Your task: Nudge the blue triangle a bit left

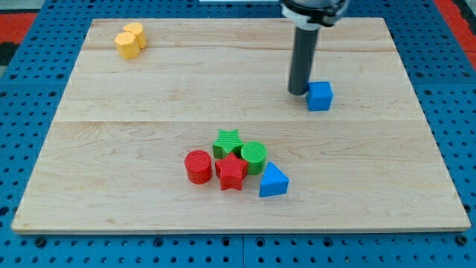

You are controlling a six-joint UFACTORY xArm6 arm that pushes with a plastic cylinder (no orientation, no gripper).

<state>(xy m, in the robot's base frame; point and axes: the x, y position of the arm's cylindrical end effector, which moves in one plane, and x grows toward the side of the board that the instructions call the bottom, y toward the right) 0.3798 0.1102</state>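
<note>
The blue triangle (273,181) lies near the view's bottom centre, at the right end of a cluster and close to the red star (231,172). My tip (298,91) rests on the board in the upper right, far above the triangle. It stands just left of a blue cube (320,96), very close to it or touching.
The cluster also holds a red cylinder (198,167), a green star (227,142) and a green cylinder (253,157). Two yellow blocks sit at the top left. The wooden board (134,112) lies on a blue pegboard.
</note>
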